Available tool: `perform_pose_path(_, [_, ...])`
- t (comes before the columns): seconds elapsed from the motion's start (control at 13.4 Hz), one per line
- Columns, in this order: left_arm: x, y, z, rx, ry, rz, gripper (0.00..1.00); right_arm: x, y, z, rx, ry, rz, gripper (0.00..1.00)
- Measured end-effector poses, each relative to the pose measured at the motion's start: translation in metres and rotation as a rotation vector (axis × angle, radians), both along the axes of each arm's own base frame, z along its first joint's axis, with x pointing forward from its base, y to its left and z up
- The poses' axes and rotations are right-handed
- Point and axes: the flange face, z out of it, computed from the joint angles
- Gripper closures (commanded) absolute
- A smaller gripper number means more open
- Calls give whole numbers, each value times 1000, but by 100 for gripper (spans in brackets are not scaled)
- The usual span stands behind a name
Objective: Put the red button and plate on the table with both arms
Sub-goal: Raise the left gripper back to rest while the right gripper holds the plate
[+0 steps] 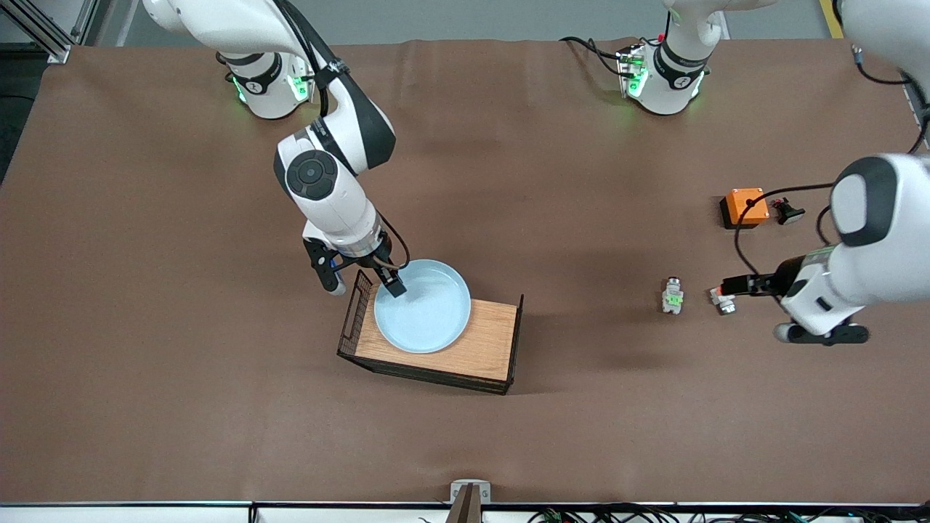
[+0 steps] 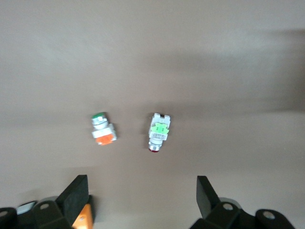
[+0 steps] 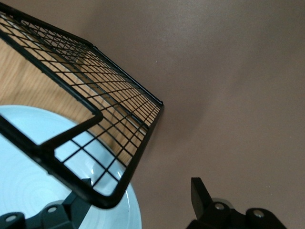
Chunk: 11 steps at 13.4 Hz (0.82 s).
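Half of the job is being shown as apparently done: the red button (image 1: 673,296), a small white-and-silver part whose middle is in fact green, is lying on its side on the bare brown bench (image 1: 218,407) toward the left arm's end, gripped by nothing. The left tool (image 2: 143,188) is being held well above the cloth near it, its fingers spread wide with nothing between them. In the left wrist view a similar orange-topped part (image 2: 102,131) is being seen just beside the button, apart from it. Farther from the front camera, an orange box (image 1: 744,207) and a small black piece (image 1: 788,212) are being left alone on the cloth. The other half is judged to be not yet done. The plate (image 1: 425,312), pale blue and empty, is still being carried by the wooden tray (image 1: 494,341) near the middle of the bench, at the tray's end toward the right arm's side. The right tool (image 1: 363,283) is being held low at that end, its fingers wide and closed on nothing. One finger is being seen inside the plate's rim and the other outside the tray's wire end wall, so that both rim and wall are being straddled. No grip is yet being shown. What is left, by this reading, is for the plate to be taken by its rim, lifted clear of the wire wall and set down on the cloth, a move in which the wall is being judged the likeliest snag.
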Motion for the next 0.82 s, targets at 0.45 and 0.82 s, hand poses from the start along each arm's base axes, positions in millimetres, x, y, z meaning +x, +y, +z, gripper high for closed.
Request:
perform_pose_path(0.45, [-10, -8, 76, 16, -55, 74, 0, 3, 7, 4, 9, -11, 3, 26])
perform_pose_path(0.82, [-55, -18, 145, 15, -57, -4, 0, 2, 10, -1, 7, -8, 8, 49])
